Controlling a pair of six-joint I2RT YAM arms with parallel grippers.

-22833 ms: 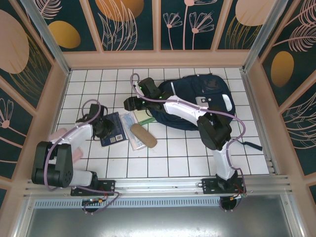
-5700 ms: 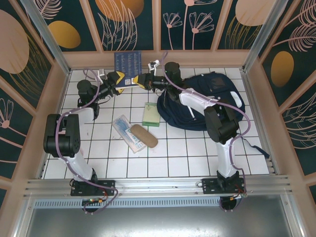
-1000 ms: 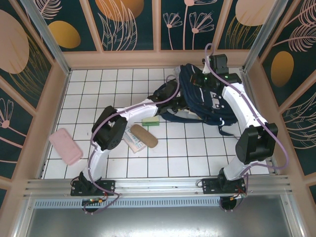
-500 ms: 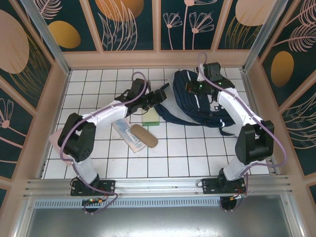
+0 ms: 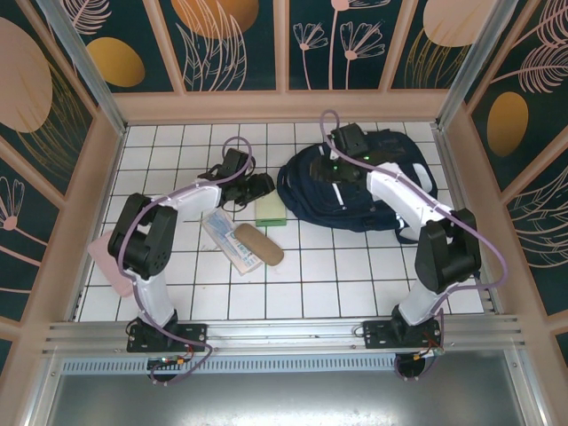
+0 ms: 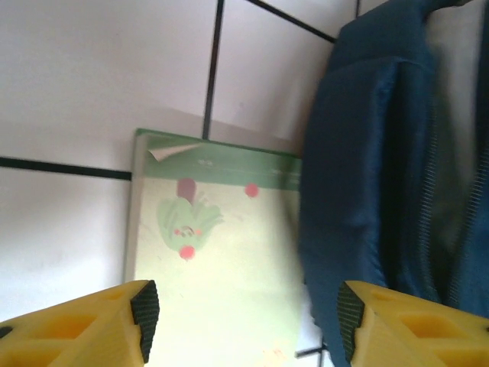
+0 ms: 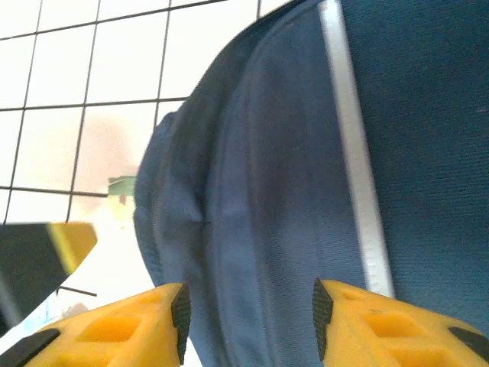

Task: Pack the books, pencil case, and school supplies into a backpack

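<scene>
The navy backpack [image 5: 364, 191] lies on the white tiles at the back right, and the books are hidden from view. My right gripper [image 5: 332, 169] hovers open over its left side, with fabric [image 7: 290, 191] and a white stripe [image 7: 350, 153] below the jaws and nothing held. The pale green flat box [image 5: 270, 209] lies just left of the backpack. My left gripper [image 5: 257, 188] is open right above the box's [image 6: 214, 260] far end, its fingertips [image 6: 142, 317] spread no wider than the box. A long clear packet [image 5: 222, 232] lies under a brown pencil case [image 5: 258, 245].
A pink pouch [image 5: 108, 261] rests at the table's left edge beside the left arm. Wooden walls close in the back and sides. The backpack's edge [image 6: 367, 191] nearly touches the green box. A dark strap [image 5: 404, 235] trails off the backpack's near side.
The backpack has sunk back down flat. My right gripper moved left and lower over it. My left gripper pulled back from the backpack to above the green box.
</scene>
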